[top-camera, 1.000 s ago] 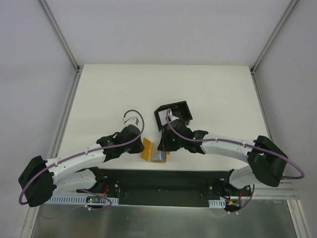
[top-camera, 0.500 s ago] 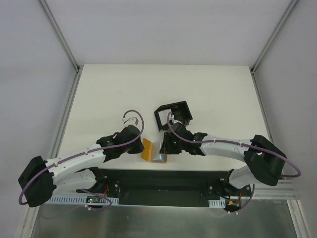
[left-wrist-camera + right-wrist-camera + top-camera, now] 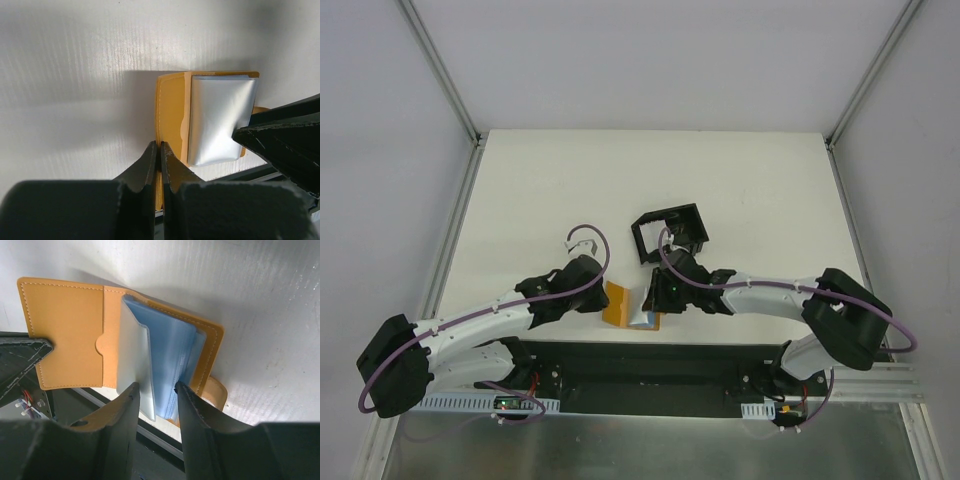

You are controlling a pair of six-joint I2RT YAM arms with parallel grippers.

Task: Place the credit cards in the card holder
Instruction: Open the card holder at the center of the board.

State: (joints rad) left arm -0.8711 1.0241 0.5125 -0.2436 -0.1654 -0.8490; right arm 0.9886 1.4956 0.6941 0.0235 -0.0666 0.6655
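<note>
Wallet [image 3: 628,305] lying open, with both grippers on it. The left gripper [image 3: 160,147] is fully closed, pinching the edge of the wallet's left flap and holding it up. The right gripper [image 3: 156,390] is partly open, its jaws straddling the clear sleeves [image 3: 165,355] that stand up from the wallet's right half. Whether its pads press on the sleeves cannot be told. No cards show bare. A black open box stands just beyond the wallet, apart from it. For the step in hand, opening the sleeves to put cards in, keep your left pinch firm so the wallet cannot lift or slide. Close your right jaws on one sleeve's edge rather than on the whole sleeve bundle. Draw that sleeve open gently, since slick plastic will drag the neighbouring sleeves along.
</note>
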